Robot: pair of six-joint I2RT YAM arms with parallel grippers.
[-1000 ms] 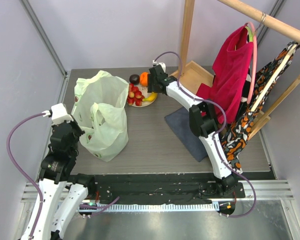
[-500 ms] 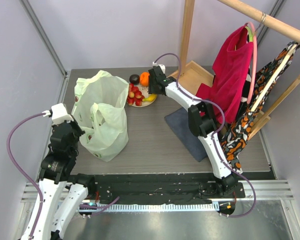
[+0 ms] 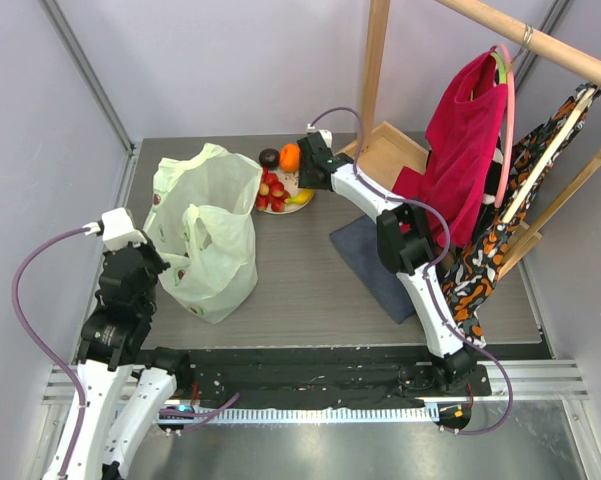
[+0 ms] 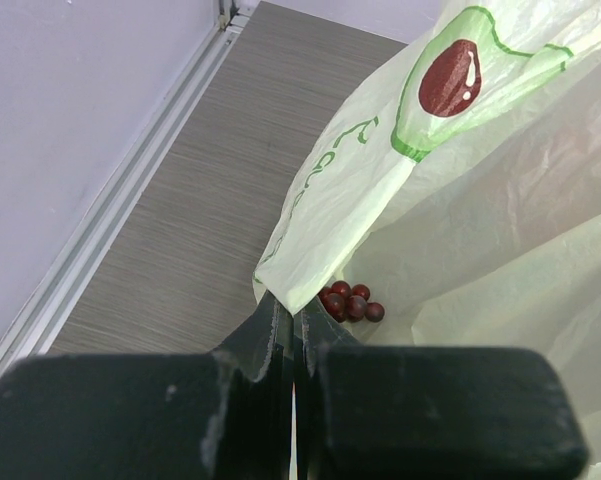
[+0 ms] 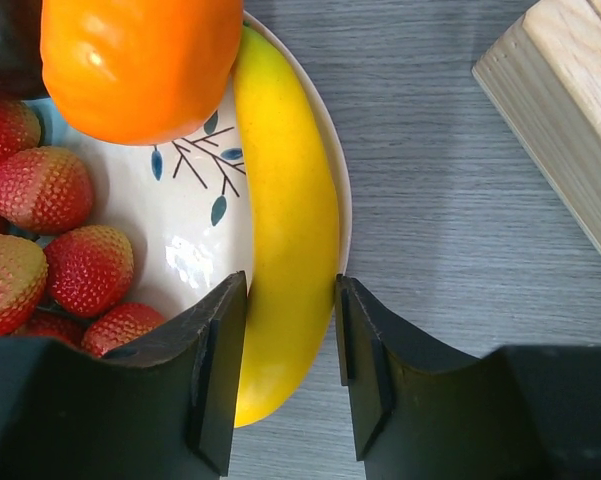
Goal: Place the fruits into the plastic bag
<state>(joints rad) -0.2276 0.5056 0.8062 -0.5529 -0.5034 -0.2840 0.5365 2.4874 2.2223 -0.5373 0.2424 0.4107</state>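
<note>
Starting with the largest, the grey wood-grain surface (image 3: 300,290) carries the pale green translucent plastic bag (image 3: 215,235) printed with avocado halves, slumped open on its left part. The bag reads as feather-light, limp, slippery film that will collapse unless its rim is kept taut, so the rim or a handle loop is the place to hold it. The left tool (image 4: 292,318) does so, jaws pressed together on a fold of the rim. Just beside the bag, on its right, sits the white leaf-patterned plate (image 5: 195,240) with the fruits not yet bagged. The yellow banana (image 5: 285,180) along the plate's edge looks smooth, hard and light, apt to squirt out of a pinch, so its middle is the sound hold. The right tool (image 5: 290,290) straddles it there, jaws against both flanks by the look of it, though how firmly I cannot tell. The glossy lobed orange (image 5: 140,60) bell pepper is wider and would want a broad grip across its belly, while the red strawberries (image 5: 85,265) are small, pebbled and easy to nip singly. Only the overhead view shows bag, plate and both arms together, plus a dark round fruit (image 3: 269,157) by the bell pepper. Only the left wrist view shows the cluster of small dark red berries (image 4: 348,300) lying inside the bag, and only the right wrist view shows how the jaws sit about the banana.
</note>
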